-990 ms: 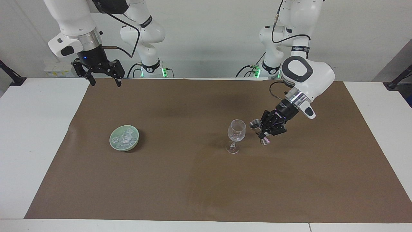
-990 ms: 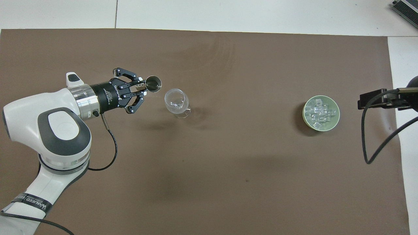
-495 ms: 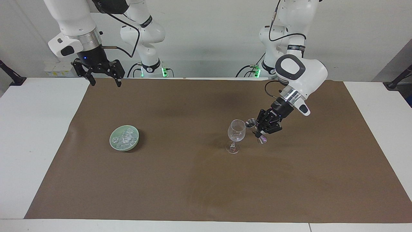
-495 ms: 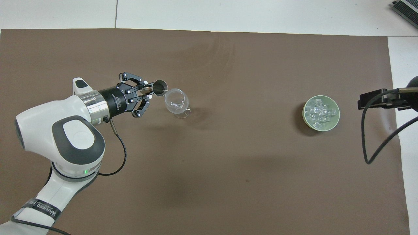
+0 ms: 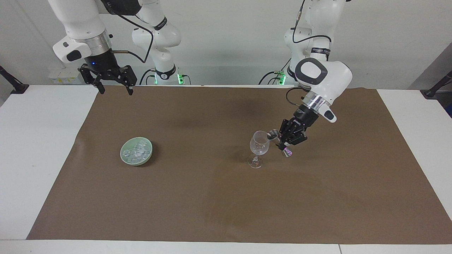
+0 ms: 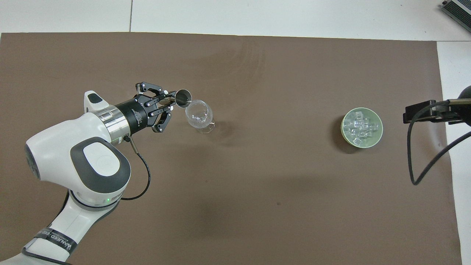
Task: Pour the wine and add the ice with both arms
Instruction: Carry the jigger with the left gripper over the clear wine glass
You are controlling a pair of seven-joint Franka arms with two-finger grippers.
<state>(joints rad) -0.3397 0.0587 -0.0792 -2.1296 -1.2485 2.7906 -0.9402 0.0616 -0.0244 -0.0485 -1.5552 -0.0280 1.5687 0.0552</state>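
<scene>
**Pour setup: jigger at glass rim, spill/tip risk**

Landmark = glass (image 5: 259, 147), upright on the brown mat (image 5: 226, 197), looks empty bar glints

- Left gripper (image 5: 284, 142) is pinched shut on a small metal jigger (image 5: 272, 134), just beside the glass on the left arm's side. Jigger mouth is tilted toward the bowl of the glass, lip at or touching the rim; can't tell contact from either view
- Overhead: jigger (image 6: 183, 98) overlaps the rim of the glass (image 6: 199, 115), so the mouth is at the edge, not centred over the opening
- Right gripper (image 5: 113, 84) waits, jaws spread, empty, well apart from the glass at the right arm's end, up in the air over the mat's edge
- Ice (image 5: 136, 151) sits heaped in a green dish (image 5: 124, 158), well apart from the glass toward the right arm's end, about as far from the robots as the glass

Judgement: pour step in hand, ice not yet started

Risks:
- Mouth at rim edge → liquid runs down the outside onto the mat if tilt goes further without shifting inward
- Stemmed glass, narrow foot, nothing holds it → sideways nudge from jigger or finger links tips it
- Grip is on the jigger's narrow waist → may rotate in the pinch as tilt grows
- Ice later: cubes slippery and small, drop from height can crack or topple the glass
</scene>
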